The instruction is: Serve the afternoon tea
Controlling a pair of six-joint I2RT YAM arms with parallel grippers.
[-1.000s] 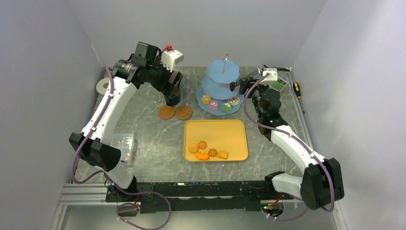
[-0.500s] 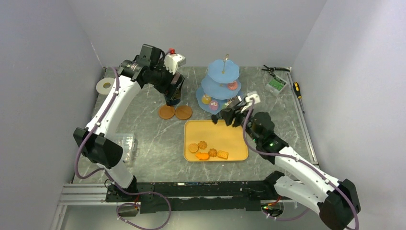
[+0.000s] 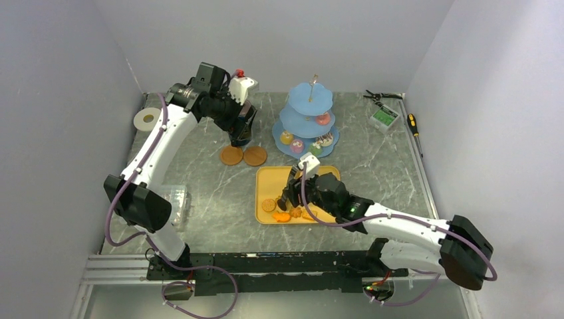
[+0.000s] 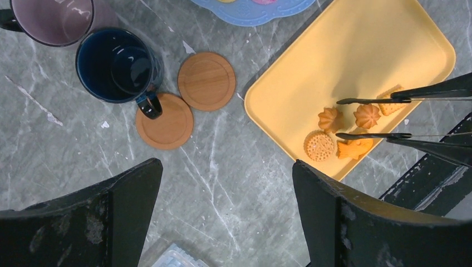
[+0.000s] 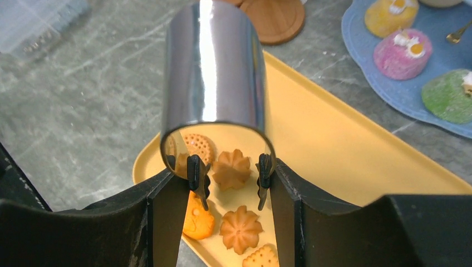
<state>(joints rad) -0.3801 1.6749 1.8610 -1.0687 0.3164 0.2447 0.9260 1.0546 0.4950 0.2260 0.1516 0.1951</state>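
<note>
- On the yellow tray (image 3: 319, 178), mid-way across the grey marbled table (image 3: 219, 186): five orange biscuits (image 4: 329, 119), bunched at the corner nearest the left arm's base. Two are flower-shaped, one round, one fish-like, one square.
- Right gripper (image 5: 227, 181): low over that cluster, jaws about half closed and clamped on one pair of tongs (image 5: 214, 67). The metal loop end is toward the wrist, the black tips forward. The tips straddle one flower biscuit with a gap on each side; whether they reach down to its level is hard to judge from the wrist view.
- Left gripper (image 4: 225, 167): jaws at full spread, nothing in them, hanging above the mugs and coasters.
- Mugs, two: dark-blue mug (image 4: 114, 65) and mauve mug (image 4: 53, 19), upright, just beside each other on the bare table left of the stand.
- Coasters, two: brown round coasters (image 4: 206, 80), flat, edge to edge, between mugs and tray. The dark-blue mug's handle overlaps one rim in the left wrist view; neither mug sits on a coaster.
- Stand, one: light-blue three-tier stand (image 3: 311, 96), just behind the tray. Five small cakes (image 5: 403, 53) counted from above: four on the bottom tier, one on the middle.
- Also: one white tape roll (image 3: 145, 119) at the far left edge; one clear plastic box (image 3: 174, 199) beside the left arm.
</note>
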